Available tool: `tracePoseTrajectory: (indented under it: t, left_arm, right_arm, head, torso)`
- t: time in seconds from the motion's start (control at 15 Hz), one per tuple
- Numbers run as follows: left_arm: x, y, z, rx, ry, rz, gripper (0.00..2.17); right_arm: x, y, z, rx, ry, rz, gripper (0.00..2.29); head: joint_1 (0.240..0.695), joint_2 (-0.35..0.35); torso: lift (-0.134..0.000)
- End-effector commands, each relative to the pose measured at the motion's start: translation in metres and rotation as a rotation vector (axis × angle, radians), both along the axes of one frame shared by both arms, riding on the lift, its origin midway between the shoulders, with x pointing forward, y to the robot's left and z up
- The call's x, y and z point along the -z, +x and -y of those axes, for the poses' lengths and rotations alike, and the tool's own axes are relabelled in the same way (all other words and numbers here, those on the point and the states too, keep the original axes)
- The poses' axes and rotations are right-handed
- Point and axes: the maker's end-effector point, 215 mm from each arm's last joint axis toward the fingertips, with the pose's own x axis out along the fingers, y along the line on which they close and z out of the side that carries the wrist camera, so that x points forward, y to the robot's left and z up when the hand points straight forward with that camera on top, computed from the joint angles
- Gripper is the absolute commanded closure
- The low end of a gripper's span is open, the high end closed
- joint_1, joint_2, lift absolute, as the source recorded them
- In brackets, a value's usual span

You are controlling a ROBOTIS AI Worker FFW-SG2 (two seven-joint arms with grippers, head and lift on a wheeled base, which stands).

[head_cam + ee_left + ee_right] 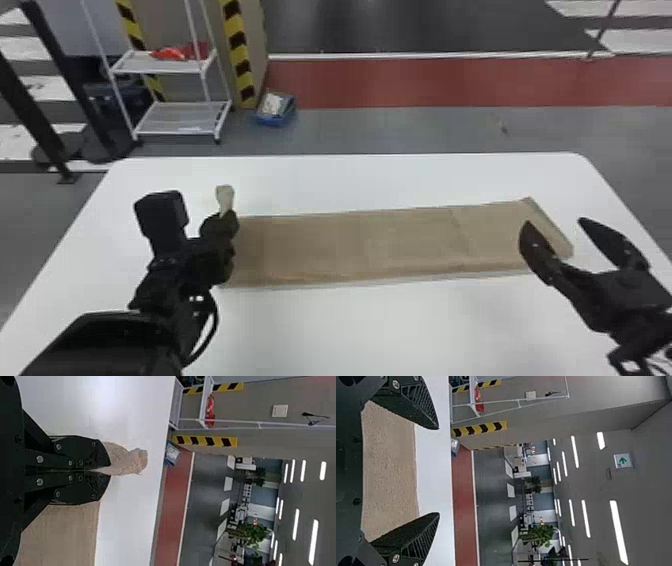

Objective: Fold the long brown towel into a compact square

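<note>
Against the white table (400,180), the towel (350,250) is a plain sandy brown, paler at its bunched end, while above that same table my left gripper (226,214) and my right gripper (555,222) are both black. Beyond the table I see grey floor (380,130), then a dull red band (450,82) edged by a white line (400,56). Also beyond the table are a blue box (272,120), a white rack (175,122) holding something bright red (172,53), and strips (237,50) patterned in yellow and black.

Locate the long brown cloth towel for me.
In the head view, the long brown cloth towel lies across the white table, its left end pinched by the left gripper.
</note>
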Motion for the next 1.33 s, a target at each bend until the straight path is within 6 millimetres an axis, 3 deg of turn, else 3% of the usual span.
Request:
tracePoseTrajectory:
  t: [0.0, 0.07, 0.2, 0.4, 0.53, 0.6, 0.67, 0.73, 0.87, 1.0, 1.27]
  left_arm:
    - [-0.029, 0.008, 0.068, 0.076, -0.004, 0.049, 2.06]
    - [-0.04, 0.012, 0.096, 0.105, -0.003, 0.071, 2.06]
    - [-0.043, 0.019, 0.132, 0.153, 0.002, 0.095, 2.06]
    - [-0.025, 0.026, 0.18, 0.214, 0.056, 0.087, 2.06]
    - [-0.003, 0.036, 0.198, 0.248, 0.099, 0.077, 1.98]
    - [0.004, 0.036, 0.205, 0.262, 0.106, 0.072, 1.56]
    - [0.012, 0.033, 0.212, 0.29, 0.1, 0.066, 0.37]
    - [0.01, 0.032, 0.22, 0.304, 0.089, 0.082, 0.0]
    - [0.006, 0.032, 0.221, 0.299, 0.087, 0.091, 0.01]
    - [0.002, 0.03, 0.21, 0.269, 0.109, 0.105, 0.03]
    - [-0.014, 0.022, 0.147, 0.151, 0.096, 0.151, 0.03]
  right_arm:
    - [-0.014, 0.013, 0.021, 0.045, 0.024, 0.041, 0.11]
    - [-0.017, 0.019, 0.03, 0.054, 0.039, 0.052, 0.11]
    - [-0.024, 0.024, 0.047, 0.092, 0.044, 0.085, 0.11]
    - [-0.033, 0.023, 0.076, 0.152, 0.073, 0.107, 0.11]
    - [-0.031, 0.024, 0.097, 0.186, 0.087, 0.109, 0.11]
    - [-0.032, 0.025, 0.099, 0.19, 0.087, 0.113, 0.11]
    - [-0.029, 0.028, 0.101, 0.192, 0.092, 0.111, 0.11]
    - [-0.027, 0.031, 0.1, 0.191, 0.1, 0.108, 0.11]
    - [-0.024, 0.037, 0.093, 0.181, 0.105, 0.104, 0.11]
    - [-0.021, 0.042, 0.078, 0.157, 0.099, 0.096, 0.11]
    - [-0.008, 0.053, 0.048, 0.107, 0.084, 0.056, 0.11]
  head:
    - [0.695, -0.03]
    - [0.695, -0.062]
    - [0.695, -0.127]
    - [0.695, -0.235]
    - [0.695, -0.278]
    - [0.695, -0.296]
    - [0.695, -0.327]
    - [0.695, -0.338]
    - [0.695, -0.35]
    - [0.695, -0.35]
    - [0.695, -0.302]
  torso:
    - [-0.119]
    - [-0.119]
    - [-0.119]
    - [-0.119]
    - [-0.119]
    - [-0.119]
    - [-0.119]
    - [-0.119]
    - [-0.119]
    - [-0.119]
    - [-0.119]
